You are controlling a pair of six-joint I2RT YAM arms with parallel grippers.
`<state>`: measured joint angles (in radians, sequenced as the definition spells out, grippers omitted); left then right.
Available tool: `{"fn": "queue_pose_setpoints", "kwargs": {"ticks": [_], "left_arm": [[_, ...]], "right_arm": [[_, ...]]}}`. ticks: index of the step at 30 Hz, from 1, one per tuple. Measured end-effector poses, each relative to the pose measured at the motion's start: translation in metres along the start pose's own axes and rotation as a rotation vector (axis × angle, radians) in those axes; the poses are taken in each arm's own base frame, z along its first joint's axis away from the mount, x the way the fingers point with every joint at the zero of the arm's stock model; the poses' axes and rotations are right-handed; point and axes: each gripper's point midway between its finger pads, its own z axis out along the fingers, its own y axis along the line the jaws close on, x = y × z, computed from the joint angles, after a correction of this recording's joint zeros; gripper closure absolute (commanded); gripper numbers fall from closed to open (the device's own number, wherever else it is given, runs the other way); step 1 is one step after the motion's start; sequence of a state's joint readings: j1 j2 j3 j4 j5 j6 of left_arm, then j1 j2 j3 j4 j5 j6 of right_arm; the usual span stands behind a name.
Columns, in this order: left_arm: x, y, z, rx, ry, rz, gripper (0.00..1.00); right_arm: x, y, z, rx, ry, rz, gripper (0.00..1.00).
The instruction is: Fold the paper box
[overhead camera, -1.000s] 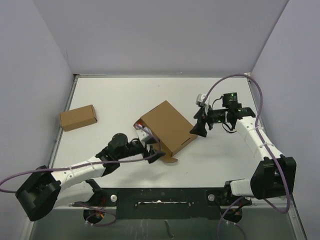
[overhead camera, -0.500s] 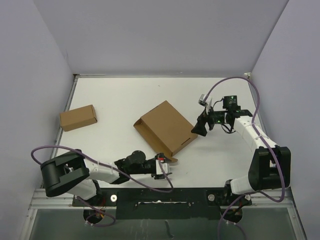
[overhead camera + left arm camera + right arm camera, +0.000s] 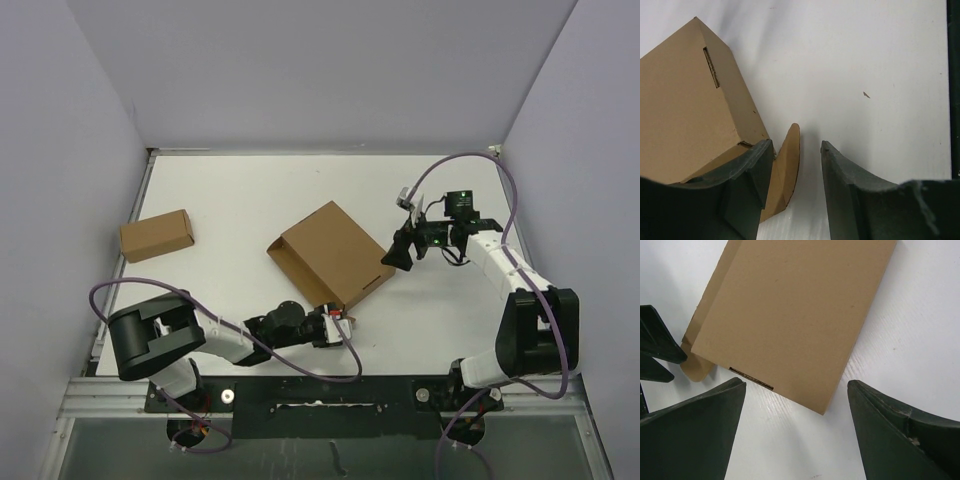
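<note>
Fingers of left gripper have narrowed and moved in to straddle rounded brown corner tab of large plain brown cardboard mailer box, flat mid-table; not clamped yet. Right gripper wide, beside box. Tab-tuck looks imminent.

The paper box, a large mailer of plain brown cardboard, lies flat near the middle of the white table, turned diagonally to its edges; its broad top panel is closed down and smooth, unprinted; a narrow slit is cut into one shallow side wall, a second shows along another edge; at the corner nearest the arms' bases a rounded tab sticks out loose, tilted up from the table; the left end wall leans slightly outward.
</note>
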<state>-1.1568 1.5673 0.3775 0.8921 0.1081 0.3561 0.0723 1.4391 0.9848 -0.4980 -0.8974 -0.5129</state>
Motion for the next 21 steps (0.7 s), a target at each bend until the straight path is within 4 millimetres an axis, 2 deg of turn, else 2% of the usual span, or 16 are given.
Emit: {"fn": "queue_pose_setpoints", "kwargs": {"ticks": [3, 8, 14, 21], "left_arm": [[0.004, 0.0, 0.001, -0.002, 0.01, -0.003, 0.59], [0.012, -0.001, 0.002, -0.006, 0.032, -0.009, 0.65], [0.018, 0.0, 0.005, -0.022, 0.051, -0.015, 0.79], [0.014, 0.005, 0.007, -0.049, 0.041, -0.031, 0.94]], "right_arm": [[0.005, -0.002, 0.003, -0.004, 0.007, 0.036, 0.15], [0.01, -0.006, 0.005, -0.004, 0.012, 0.084, 0.15], [0.007, -0.008, 0.004, -0.001, -0.006, 0.112, 0.15], [0.01, -0.013, 0.01, -0.01, -0.026, 0.199, 0.14]]}}
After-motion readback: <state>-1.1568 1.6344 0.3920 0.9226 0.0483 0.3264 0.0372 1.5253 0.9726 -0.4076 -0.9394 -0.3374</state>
